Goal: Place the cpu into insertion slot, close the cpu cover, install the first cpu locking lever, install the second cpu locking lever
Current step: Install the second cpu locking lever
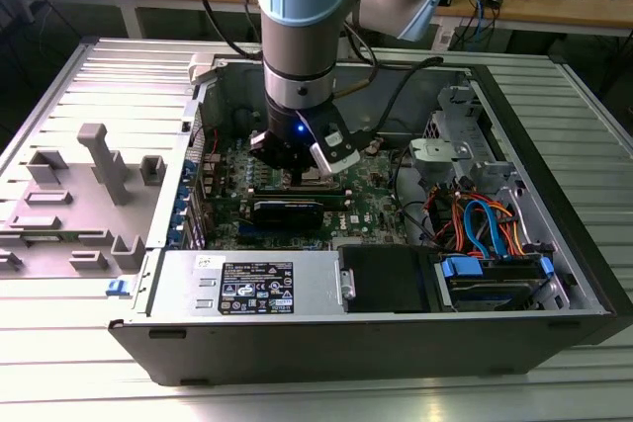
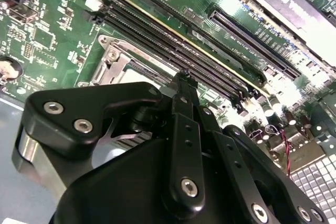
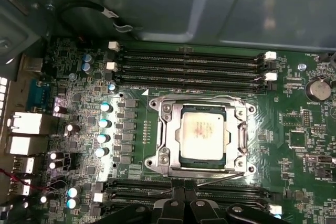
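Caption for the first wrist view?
CPU seated in its slot under the closed cover, end effector just beside the socket.

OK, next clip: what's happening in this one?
A robot arm reaches down into an open computer case, its gripper low over the motherboard at the edge of the insertion slot. The cpu already sits in the slot with the cpu cover closed around it. The gripper holds nothing.

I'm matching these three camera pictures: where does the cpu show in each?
Exterior view: hidden beneath the gripper, on the green board.
First wrist view: cpu seated in the insertion slot, under the cpu cover.
Second wrist view: behind the gripper.
Shared landmark: the black memory slots.
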You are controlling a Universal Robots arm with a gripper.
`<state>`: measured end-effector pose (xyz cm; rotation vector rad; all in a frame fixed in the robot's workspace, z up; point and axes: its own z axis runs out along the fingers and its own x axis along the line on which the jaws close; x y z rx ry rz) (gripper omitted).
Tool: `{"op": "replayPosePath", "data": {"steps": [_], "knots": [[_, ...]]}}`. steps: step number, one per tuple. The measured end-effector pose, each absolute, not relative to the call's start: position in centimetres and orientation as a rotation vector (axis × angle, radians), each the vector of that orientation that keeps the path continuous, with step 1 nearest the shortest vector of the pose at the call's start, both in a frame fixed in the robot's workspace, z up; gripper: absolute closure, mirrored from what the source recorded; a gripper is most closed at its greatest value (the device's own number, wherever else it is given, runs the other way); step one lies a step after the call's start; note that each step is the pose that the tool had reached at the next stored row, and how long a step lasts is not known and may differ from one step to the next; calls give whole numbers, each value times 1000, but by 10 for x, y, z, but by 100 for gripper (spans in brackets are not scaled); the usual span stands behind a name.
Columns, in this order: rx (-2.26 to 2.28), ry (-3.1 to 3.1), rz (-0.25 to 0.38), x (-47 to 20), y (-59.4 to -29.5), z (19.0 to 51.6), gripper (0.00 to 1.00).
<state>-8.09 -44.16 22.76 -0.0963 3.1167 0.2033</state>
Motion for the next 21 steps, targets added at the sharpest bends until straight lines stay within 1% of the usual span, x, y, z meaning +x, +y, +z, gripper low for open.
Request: {"op": "replayPosePath", "data": {"steps": [8,21], "knots": [[-96,3116,214,-86,-443,223,89],[-96,3116,215,-86,-443,223,89]]}}
